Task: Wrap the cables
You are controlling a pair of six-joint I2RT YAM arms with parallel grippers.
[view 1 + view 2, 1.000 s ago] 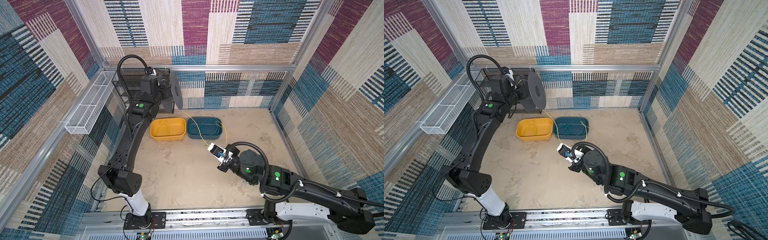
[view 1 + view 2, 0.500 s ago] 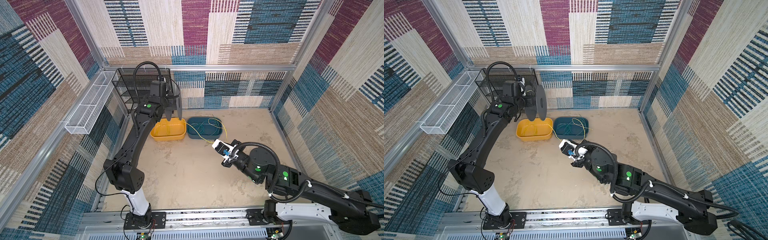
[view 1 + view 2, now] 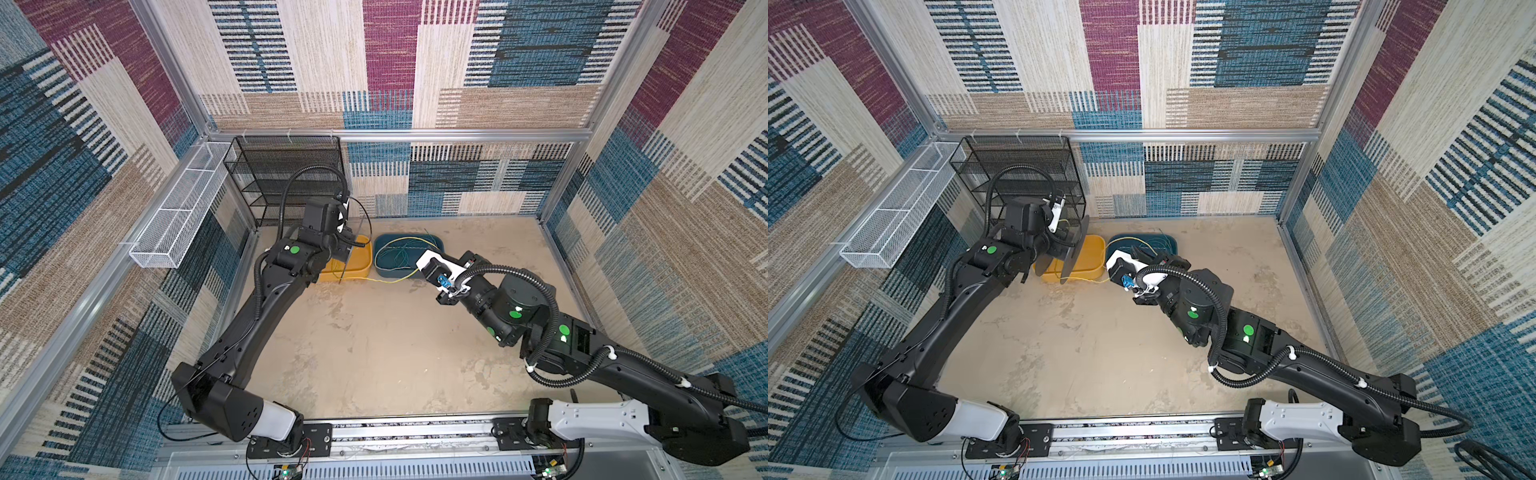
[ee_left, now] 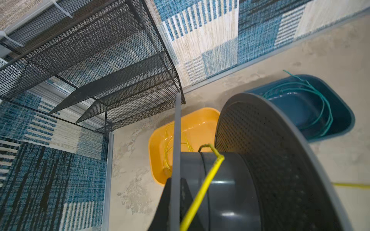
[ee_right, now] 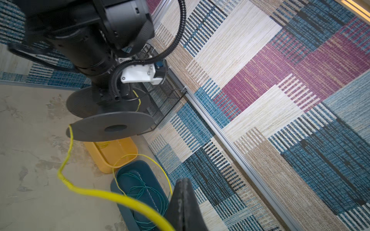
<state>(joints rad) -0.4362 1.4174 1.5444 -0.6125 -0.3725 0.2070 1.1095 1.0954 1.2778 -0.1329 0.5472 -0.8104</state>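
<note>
A thin bright yellow cable point(image 5: 68, 184) runs from the dark grey plastic spool point(image 5: 112, 128) clenched in the left gripper point(image 5: 126, 96), across the beige worktop point(image 3: 374, 353), to the right gripper point(image 3: 419, 270) clamped on it. Thin teal-green cables point(image 4: 320, 104) lie coiled in the blue plastic tub point(image 4: 348, 120).

Robotics lab test cell. Evidence:
- Left arm point(image 3: 249, 328) and right arm point(image 3: 648, 390), both black, mounted on a slotted base rail point(image 3: 415, 430) with exposed wiring.
- Aluminium frame point(image 3: 457, 134) enclosing patchwork-patterned wall panels point(image 3: 390, 50).
- Stained beige bench point(image 3: 374, 353).
- Black mesh rack point(image 3: 286, 166) in the corner.
- White wire basket point(image 3: 178, 216) along the side wall.
</note>
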